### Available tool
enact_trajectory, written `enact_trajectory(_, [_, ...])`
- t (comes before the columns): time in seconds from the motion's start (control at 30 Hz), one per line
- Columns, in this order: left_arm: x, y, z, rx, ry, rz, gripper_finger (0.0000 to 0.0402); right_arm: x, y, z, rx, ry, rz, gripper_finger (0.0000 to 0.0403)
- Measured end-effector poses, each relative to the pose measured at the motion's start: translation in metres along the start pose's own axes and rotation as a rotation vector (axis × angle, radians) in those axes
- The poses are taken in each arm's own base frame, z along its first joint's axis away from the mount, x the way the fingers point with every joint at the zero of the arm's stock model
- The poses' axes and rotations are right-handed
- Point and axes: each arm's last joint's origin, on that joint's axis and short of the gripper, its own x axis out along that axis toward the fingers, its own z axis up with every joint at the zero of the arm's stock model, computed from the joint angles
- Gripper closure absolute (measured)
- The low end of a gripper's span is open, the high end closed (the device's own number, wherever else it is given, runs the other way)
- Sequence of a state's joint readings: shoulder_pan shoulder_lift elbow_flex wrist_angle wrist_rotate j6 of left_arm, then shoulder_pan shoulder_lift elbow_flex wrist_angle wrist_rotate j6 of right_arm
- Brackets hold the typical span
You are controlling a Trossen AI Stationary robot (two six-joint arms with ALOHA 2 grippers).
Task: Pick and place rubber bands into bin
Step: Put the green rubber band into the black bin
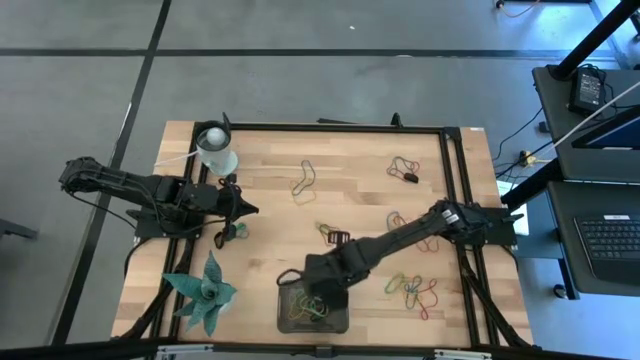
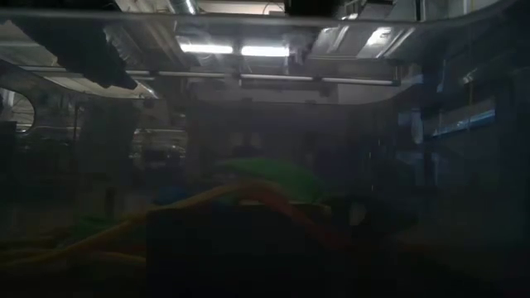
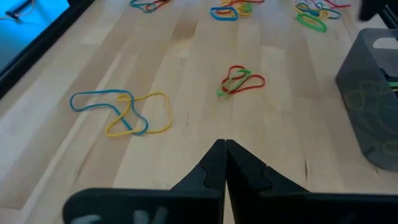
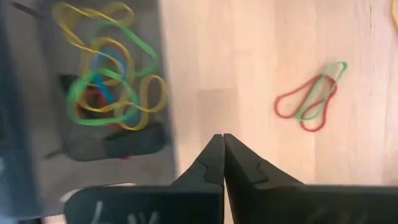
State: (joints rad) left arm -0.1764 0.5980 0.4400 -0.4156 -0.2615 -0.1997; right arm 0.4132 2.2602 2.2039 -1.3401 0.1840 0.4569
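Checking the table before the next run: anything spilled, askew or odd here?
Nothing is damaged or spilled. Loose rubber bands lie scattered on the table, as the job expects, and several are already in the bin. A teal star-shaped object sits left of the bin.

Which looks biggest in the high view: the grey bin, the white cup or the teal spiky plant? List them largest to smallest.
1. teal spiky plant, by the spread of its leaves
2. bin, close behind; its solid area may match the plant's, so these two are nearly level
3. white cup, clearly smallest
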Motion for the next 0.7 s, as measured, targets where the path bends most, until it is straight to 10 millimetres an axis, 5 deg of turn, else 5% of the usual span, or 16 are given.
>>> enact_trajectory(0.37, [0.0, 0.0, 0.0, 0.002, -0.001, -0.001, 0.04, 0.03, -0.054, 0.005, 0.04, -0.058, 0.019, 0.0402])
enact_trajectory(0.7, [-0.001, -0.001, 0.0, 0.02, 0.008, -0.058, 0.04, 0.017, -0.094, -0.062, 0.194, -0.29, 0.045, 0.0402])
